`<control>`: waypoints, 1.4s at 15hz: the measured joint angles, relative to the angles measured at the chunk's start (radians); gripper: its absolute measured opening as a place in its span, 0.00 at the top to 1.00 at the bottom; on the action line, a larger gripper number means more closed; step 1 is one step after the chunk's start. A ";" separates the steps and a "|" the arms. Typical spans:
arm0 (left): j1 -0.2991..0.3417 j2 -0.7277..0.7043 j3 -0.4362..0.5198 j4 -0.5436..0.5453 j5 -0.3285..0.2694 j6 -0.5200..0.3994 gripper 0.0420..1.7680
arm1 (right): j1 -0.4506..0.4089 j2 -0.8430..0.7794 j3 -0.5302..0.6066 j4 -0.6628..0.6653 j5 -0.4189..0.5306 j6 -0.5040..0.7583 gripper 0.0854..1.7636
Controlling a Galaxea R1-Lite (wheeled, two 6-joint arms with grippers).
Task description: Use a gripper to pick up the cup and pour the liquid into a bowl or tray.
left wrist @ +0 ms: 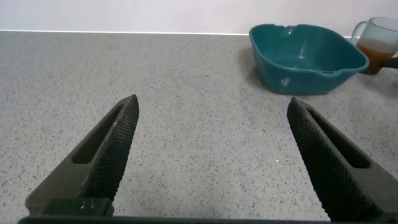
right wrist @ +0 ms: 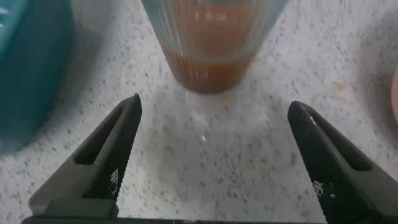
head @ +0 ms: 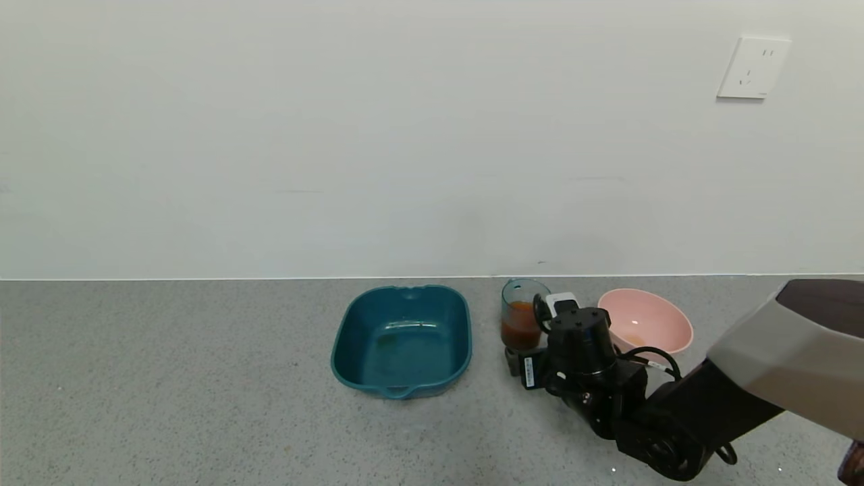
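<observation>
Setting: a grey speckled counter (head: 202, 405) runs up to a plain white wall (head: 337, 135) with a socket plate (head: 752, 67) at the upper right
Cup: the cup (head: 521, 316) stands upright on the counter between the teal tray (head: 351, 324) and the pink bowl (head: 668, 320), near both and touching neither
Liquid: the liquid (head: 520, 325), orange-brown, fills roughly the lower half of the cup, so it sits well below the rim
Right gripper: the right gripper (right wrist: 214, 155) is low over the counter just in front of the cup, fingers spread wide, with the cup's base straight ahead and not yet between them
Left gripper: the left gripper (left wrist: 211, 162) hangs spread over bare counter well to the left of the tray, apparently idle
Step in hand: the approach to the cup, as I judge it; nothing is gripped yet
Next move: a short advance so the fingers straddle the cup wall, then a firm close; the ribbed, tapering plastic may slip, so a grip above the base seems wiser
After that: lift, carry right to the bowl, tilt slowly
</observation>
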 joint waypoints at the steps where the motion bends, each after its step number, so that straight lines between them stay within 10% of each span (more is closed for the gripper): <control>1: 0.000 0.000 0.000 0.000 0.000 0.000 0.03 | 0.001 0.011 0.000 -0.033 0.000 -0.013 0.03; 21: 0.000 0.000 0.000 0.000 0.000 0.000 0.03 | -0.001 0.213 -0.007 -0.470 -0.042 -0.110 0.03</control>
